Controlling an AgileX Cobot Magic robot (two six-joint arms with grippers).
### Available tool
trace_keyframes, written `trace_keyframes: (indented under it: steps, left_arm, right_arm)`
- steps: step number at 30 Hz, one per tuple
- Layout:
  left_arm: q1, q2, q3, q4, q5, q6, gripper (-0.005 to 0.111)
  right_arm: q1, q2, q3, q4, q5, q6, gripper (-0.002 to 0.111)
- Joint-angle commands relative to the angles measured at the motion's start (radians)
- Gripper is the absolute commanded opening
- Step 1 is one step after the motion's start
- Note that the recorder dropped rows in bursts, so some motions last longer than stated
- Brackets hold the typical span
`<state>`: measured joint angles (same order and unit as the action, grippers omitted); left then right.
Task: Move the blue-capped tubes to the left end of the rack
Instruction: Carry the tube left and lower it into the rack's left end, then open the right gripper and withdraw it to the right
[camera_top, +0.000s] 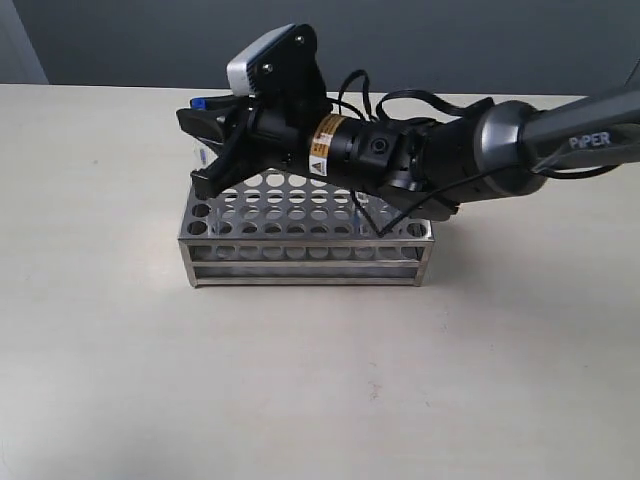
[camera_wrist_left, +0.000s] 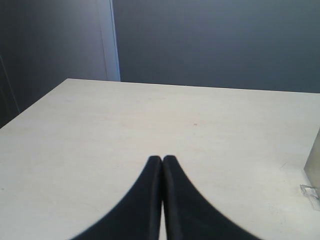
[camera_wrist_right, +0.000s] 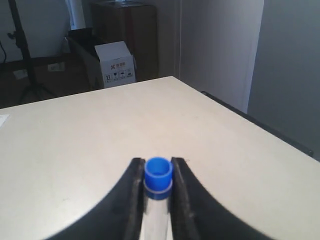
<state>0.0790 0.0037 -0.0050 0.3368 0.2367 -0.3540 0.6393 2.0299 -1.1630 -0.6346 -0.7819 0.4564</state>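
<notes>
Tube in grip: slim clear blue-capped tube (camera_wrist_right: 158, 179) with a bright blue screw cap, pinched at and just below the cap between the black curved fingers (camera_wrist_right: 131, 200) of the right pincer (camera_wrist_right: 158, 162).
Tube position: upright, at the far left corner of the rack in the exterior view, its blue cap showing at the pincer's tip. Whether its foot sits in a hole cannot be told, since the pincer covers it.
Rack: rectangular stainless-steel rack (camera_top: 305, 252) with open-frame sides and a top plate of round holes in rows. It stands long side toward the exterior camera, near the middle of the table.
Right arm: dark grey arm (camera_top: 540, 140) lettered PIPER, reaching in from the right across the rack's top, with a white-grey wrist camera (camera_top: 262, 58) above the pincer.
Left pincer: black left pincer (camera_wrist_left: 162, 159), tips pressed together with nothing between them, above bare table.
Table: pale beige matte table (camera_top: 300, 390).
Background: white printed cardboard box (camera_wrist_right: 116, 65) beyond the table's far edge in the right wrist view; dark grey wall (camera_top: 400, 40) behind the table in the exterior view.
</notes>
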Motion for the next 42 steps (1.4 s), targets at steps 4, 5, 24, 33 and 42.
trace_keyframes:
  steps: [4,5,24,33,42]
  left_arm:
    - [-0.009,-0.004,0.003,-0.004,-0.004,-0.002,0.000]
    - [-0.009,-0.004,0.003,-0.004,-0.004,-0.002,0.000]
    - [-0.009,-0.004,0.003,-0.004,-0.004,-0.002,0.000]
    - [-0.009,-0.004,0.003,-0.004,-0.004,-0.002,0.000]
    - [-0.009,-0.004,0.003,-0.004,-0.004,-0.003,0.000]
  right_arm:
    - [0.002,0.048,-0.040,-0.028,0.026,0.029,0.000]
    - [0.002,0.054,-0.040,-0.028,0.024,0.029,0.000]
    - [0.002,0.119,-0.056,-0.026,0.038,0.008,0.000]
    - [0.002,0.113,-0.100,-0.039,0.174,0.011,0.000]
    - [0.002,0.113,-0.100,-0.093,0.214,0.104,0.016]
